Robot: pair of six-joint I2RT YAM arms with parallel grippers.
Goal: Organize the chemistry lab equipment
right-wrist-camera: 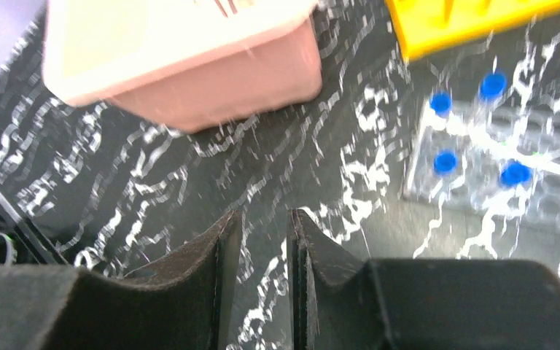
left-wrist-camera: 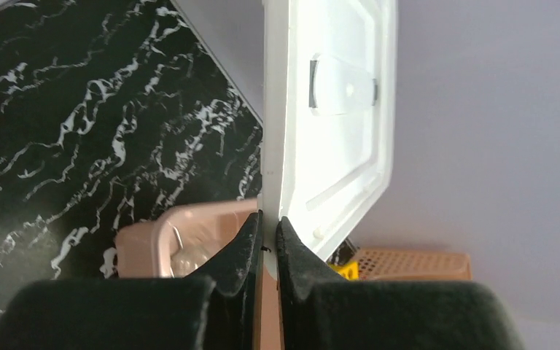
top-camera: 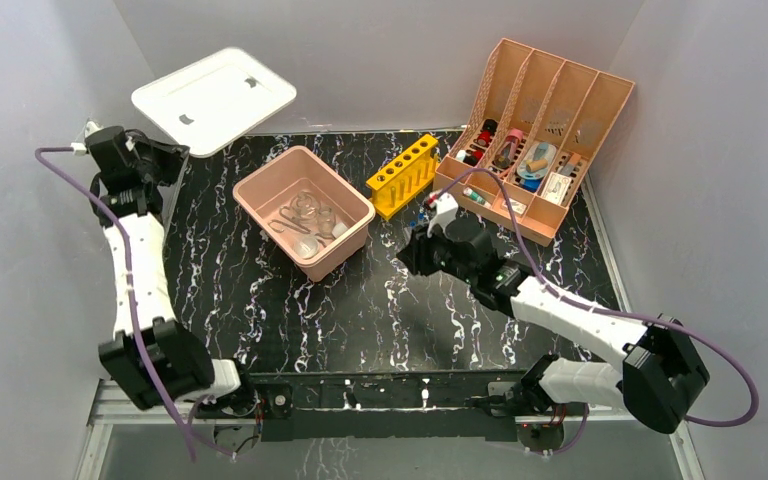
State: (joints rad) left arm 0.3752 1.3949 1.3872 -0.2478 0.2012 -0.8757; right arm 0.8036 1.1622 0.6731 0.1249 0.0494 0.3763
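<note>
**Glassware gathered in the tub, lid raised but not on**

The left gripper (left-wrist-camera: 268,222) is clenched on the thin edge of the white lid (top-camera: 215,98), which it holds up at the upper left of the overhead view, off to the side of the pink tub (top-camera: 270,168) and apart from it. The lab glassware (top-camera: 310,212) lies inside that tub near the centre of the frame: clear glass pieces and small pale dishes heaped together, with the wire tongs (top-camera: 285,225) at their left side. Individual pieces are hard to separate.

The right gripper (right-wrist-camera: 265,226) hangs low over the dark marbled table right of centre. Its jaws stand slightly apart with nothing between them. A clear rack of blue-capped tubes (right-wrist-camera: 481,153) sits just ahead of it, beside the yellow rack (top-camera: 403,175). The peach file organizer (top-camera: 612,100) stands at the upper right, with items in its slots.

Judged from this layout, the collecting appears largely done. What seems left is bringing the lid over the tub and closing it, and possibly dealing with the tube racks.
</note>
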